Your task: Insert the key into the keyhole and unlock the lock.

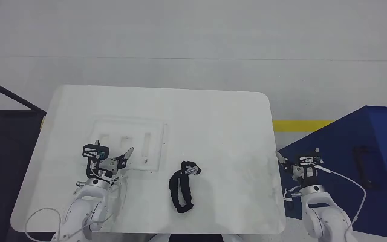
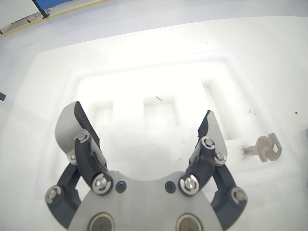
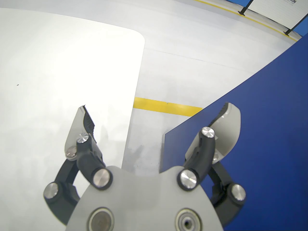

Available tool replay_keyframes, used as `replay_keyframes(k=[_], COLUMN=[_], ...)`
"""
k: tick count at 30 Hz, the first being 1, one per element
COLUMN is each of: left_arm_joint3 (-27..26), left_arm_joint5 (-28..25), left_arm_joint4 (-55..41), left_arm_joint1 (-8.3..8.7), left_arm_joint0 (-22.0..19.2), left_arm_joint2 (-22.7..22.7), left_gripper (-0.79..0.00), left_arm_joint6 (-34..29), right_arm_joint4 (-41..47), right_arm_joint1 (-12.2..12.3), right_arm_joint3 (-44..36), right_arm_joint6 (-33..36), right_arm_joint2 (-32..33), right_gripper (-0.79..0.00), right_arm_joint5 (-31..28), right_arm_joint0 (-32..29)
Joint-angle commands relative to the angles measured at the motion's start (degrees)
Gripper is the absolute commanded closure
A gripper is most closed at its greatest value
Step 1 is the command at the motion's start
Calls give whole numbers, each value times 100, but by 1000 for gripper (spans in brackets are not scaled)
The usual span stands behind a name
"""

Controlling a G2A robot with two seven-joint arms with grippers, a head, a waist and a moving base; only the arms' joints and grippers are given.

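Note:
A small silver key [image 2: 264, 149] lies flat on the near rim of a white foam tray [image 2: 55, 58]. My left gripper [image 2: 142, 108] hangs open and empty over the tray's recesses, with the key just outside one finger. In the top view this gripper [image 1: 110, 152] sits over the tray's front edge at the table's left. A black cable lock [image 1: 183, 186] lies curled at the table's middle front, a light metal end on its far tip; its keyhole is too small to make out. My right gripper [image 1: 299, 158] is open and empty at the table's right edge [image 3: 134, 92].
The foam tray [image 1: 158, 130] has several shallow rectangular recesses. A blue panel [image 3: 264, 121] stands right beside the right gripper, off the table. The white table [image 1: 230, 121] is bare between the lock and its far and right edges.

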Motion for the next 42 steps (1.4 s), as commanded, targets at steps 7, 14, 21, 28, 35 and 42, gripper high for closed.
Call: replay_keyframes(k=[7, 14, 21, 28, 35, 42], left_arm_joint3=[0, 0, -153, -2098, -3151, -3148], left_arm_joint5=[0, 0, 33, 530, 1597, 2415], left_arm_joint4=[0, 0, -54, -1338, -2080, -1437], left_arm_joint1=[0, 0, -4, -38, -11, 42], left_arm_joint0=[0, 0, -13, 323, -122, -1546], left_arm_joint2=[0, 0, -42, -409, -576, 182], left_gripper=[-785, -784, -785, -785, -785, -785], left_arm_joint6=[0, 0, -106, -2366, -5518, -8014], right_arm_joint4=[0, 0, 0, 0, 0, 0], right_arm_joint1=[0, 0, 0, 0, 0, 0], right_arm_joint3=[0, 0, 0, 0, 0, 0], right_arm_joint6=[0, 0, 0, 0, 0, 0], right_arm_joint2=[0, 0, 0, 0, 0, 0], right_gripper=[-785, -785, -785, -785, -785, -785], right_arm_joint5=[0, 0, 0, 0, 0, 0], right_arm_joint0=[0, 0, 0, 0, 0, 0])
